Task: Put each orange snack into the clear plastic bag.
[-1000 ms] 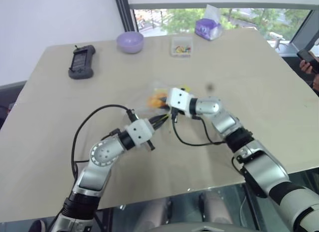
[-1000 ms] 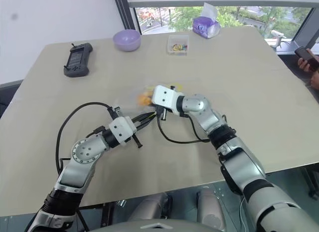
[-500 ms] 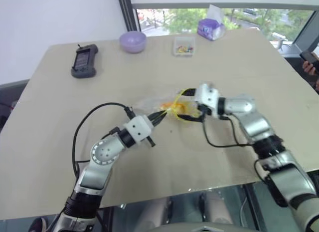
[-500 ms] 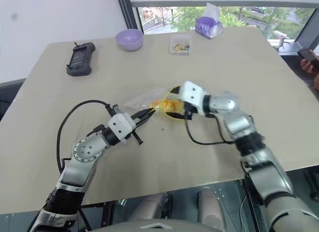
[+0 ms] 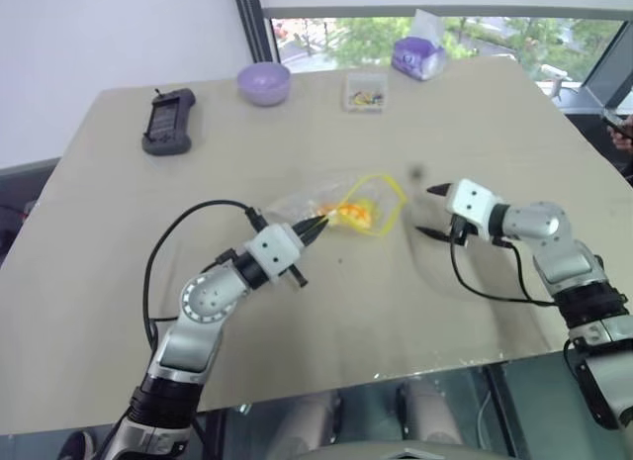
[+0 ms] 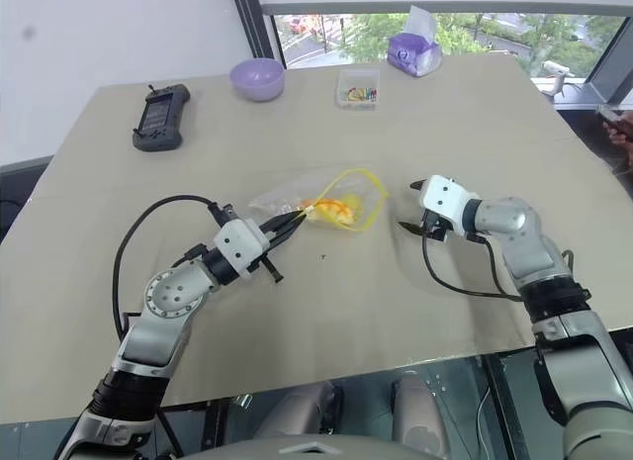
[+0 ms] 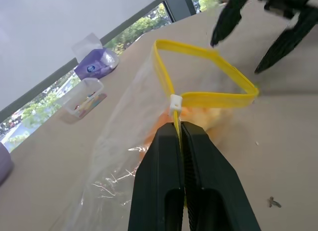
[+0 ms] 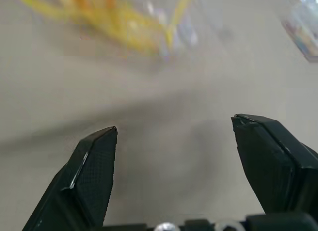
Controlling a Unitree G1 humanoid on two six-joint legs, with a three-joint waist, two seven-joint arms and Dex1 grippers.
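Note:
The clear plastic bag (image 5: pixel 318 201) lies at the table's middle, and its yellow zip strip (image 7: pixel 218 74) stands up in an open loop. An orange snack (image 5: pixel 349 215) sits inside the bag, just behind that mouth. My left gripper (image 7: pixel 178 132) is shut on the zip strip beside its white slider, holding the mouth up. My right gripper (image 5: pixel 427 211) hovers a short way to the right of the bag mouth. It is open, with nothing between its fingers (image 8: pixel 92 164), and does not touch the bag.
At the table's far side stand a black handheld controller (image 5: pixel 166 121), a purple bowl (image 5: pixel 263 83), a small clear box of coloured bits (image 5: pixel 363 92) and a purple tissue pack (image 5: pixel 418 54). A person's hand (image 5: pixel 623 127) shows at the right edge.
My right gripper has drawn back out of the bag mouth to the right and opened. The orange snack has stayed in the bag. The left gripper has kept its hold and place.

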